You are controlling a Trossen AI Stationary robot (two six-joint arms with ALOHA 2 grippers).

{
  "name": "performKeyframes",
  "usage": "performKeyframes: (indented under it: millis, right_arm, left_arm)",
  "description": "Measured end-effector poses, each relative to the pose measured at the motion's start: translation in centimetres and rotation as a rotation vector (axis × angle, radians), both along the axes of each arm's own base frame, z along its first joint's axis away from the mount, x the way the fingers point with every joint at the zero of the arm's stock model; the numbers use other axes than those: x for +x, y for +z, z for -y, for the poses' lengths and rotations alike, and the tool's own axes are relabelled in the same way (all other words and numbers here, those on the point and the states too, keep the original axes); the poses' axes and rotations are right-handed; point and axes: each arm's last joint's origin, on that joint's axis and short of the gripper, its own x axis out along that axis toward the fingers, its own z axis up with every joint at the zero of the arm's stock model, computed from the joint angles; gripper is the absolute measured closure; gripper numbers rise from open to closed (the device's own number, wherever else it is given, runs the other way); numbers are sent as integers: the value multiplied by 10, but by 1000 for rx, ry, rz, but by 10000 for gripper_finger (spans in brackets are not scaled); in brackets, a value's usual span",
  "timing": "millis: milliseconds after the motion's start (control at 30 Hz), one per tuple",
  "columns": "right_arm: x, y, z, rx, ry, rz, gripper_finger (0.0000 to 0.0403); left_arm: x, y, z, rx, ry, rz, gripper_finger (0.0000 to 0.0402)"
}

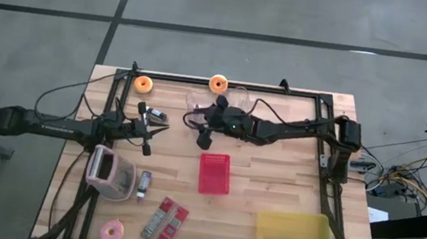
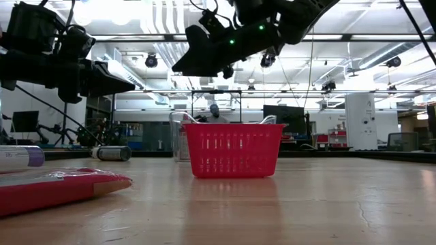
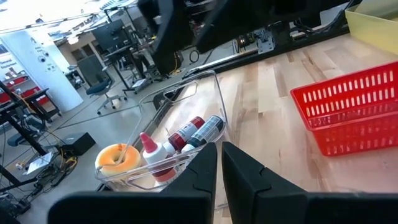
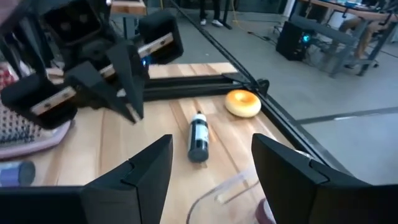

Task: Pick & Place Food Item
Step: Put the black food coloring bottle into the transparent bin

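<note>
1. My left gripper (image 1: 148, 138) hangs over the left half of the light wooden tabletop (image 1: 272, 176); its fingers (image 3: 199, 180) are nearly together, just a thin slit between them, and hold nothing.
2. My right gripper (image 1: 201, 128) reaches across near the middle of the far side, fingers (image 4: 146, 171) about half open and empty.
3. An orange ring donut (image 1: 143, 84) lies by the far left frame rail, with a small dark bottle (image 4: 198, 137) on its side near it.
4. A second orange donut (image 3: 117, 159) sits just behind the clear plastic bin (image 3: 214, 93) at the far edge, beside small bottles.
5. The red plastic mesh basket (image 1: 215, 174) stands mid-tabletop, nearer than my right gripper.
6. A pink donut (image 1: 111, 232) rests at the near left corner.
</note>
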Motion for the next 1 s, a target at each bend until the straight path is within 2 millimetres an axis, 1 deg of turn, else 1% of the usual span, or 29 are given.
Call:
performKeyframes:
  millis: [133,267,367,567,700,833,933,1000]
  right_arm:
    - [-8,-2,-12,-13,-16,-14,188]
    - [-27,2,-23,-25,-36,-17,188]
    - [-47,6,-28,-43,-41,-19,188]
    - [-99,10,-27,-43,-56,-6,188]
    - [-130,7,-29,-70,-51,58,188]
    - [-156,2,-30,-99,-48,134,188]
    - [-171,-2,-30,-102,-50,178,188]
    - [-178,0,-31,-128,-48,199,188]
  left_arm:
    - [0,0,0,0,0,0,374]
    - [0,0,0,0,0,0,374]
    - [0,0,0,0,-1,0,374]
    - [0,0,0,0,0,-2,374]
    - [0,0,0,0,0,-3,374]
    - [0,0,0,0,0,-3,374]
    - [0,0,0,0,0,-3,374]
    - [0,0,0,0,0,-3,374]
